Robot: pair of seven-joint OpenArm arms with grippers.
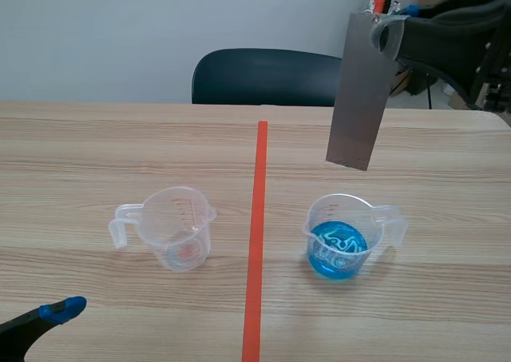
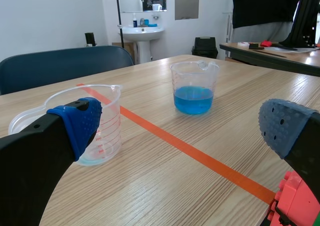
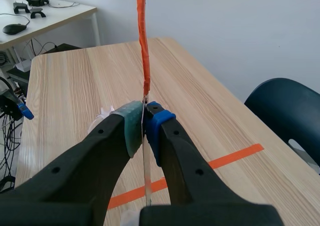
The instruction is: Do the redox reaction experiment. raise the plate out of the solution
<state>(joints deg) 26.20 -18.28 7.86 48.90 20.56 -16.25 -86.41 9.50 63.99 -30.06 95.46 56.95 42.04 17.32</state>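
Above the beaker of blue solution, the plate is held well clear of the liquid, pinched at its top by the closed right end effector; the raise is judged done. The plate is seen flat, dull grey, rectangular, slightly tilted. The left end effector is held wide open, empty.

The plate is hanging from the right gripper, whose fingers are pinching it. It is filling the air above and behind the blue-solution beaker, and its lower edge is clearing the rim with open space beneath. The empty beaker is standing well apart across the tape line, with a broad lane of bare worktop lying between them. The left gripper, fingers spread, is sitting low at the near corner, and the empty beaker is standing just ahead of one finger.
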